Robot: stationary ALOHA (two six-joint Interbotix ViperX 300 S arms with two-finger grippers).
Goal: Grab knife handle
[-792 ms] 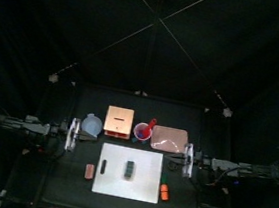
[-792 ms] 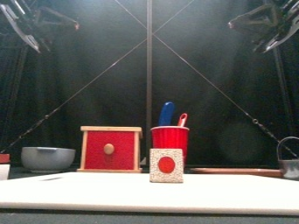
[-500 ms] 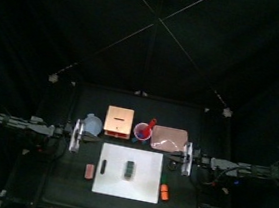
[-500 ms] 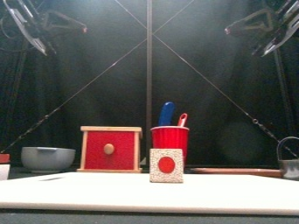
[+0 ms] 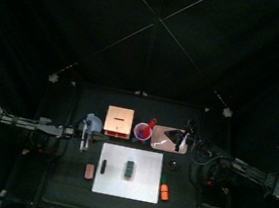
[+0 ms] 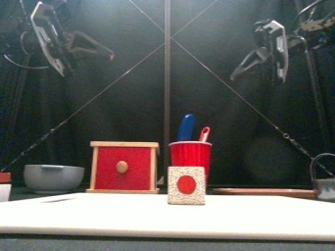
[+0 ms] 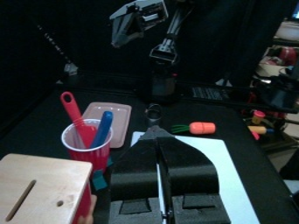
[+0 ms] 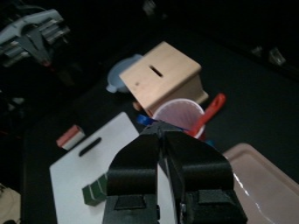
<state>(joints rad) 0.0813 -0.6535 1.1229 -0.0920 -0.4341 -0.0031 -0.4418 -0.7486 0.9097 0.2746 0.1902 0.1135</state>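
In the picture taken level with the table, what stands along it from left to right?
Grey bowl → red wooden box → small red-and-white box, in front of the red cup holding utensils → dark kettle-like thing at the right edge.

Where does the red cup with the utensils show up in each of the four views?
Top view: red cup just behind the white board, at the table's middle.
Front view: red cup at centre, behind a small patterned box.
Left wrist view: red cup beside the wooden box.
Right wrist view: red cup beside the wooden box.
Shared landmark: the wooden box.
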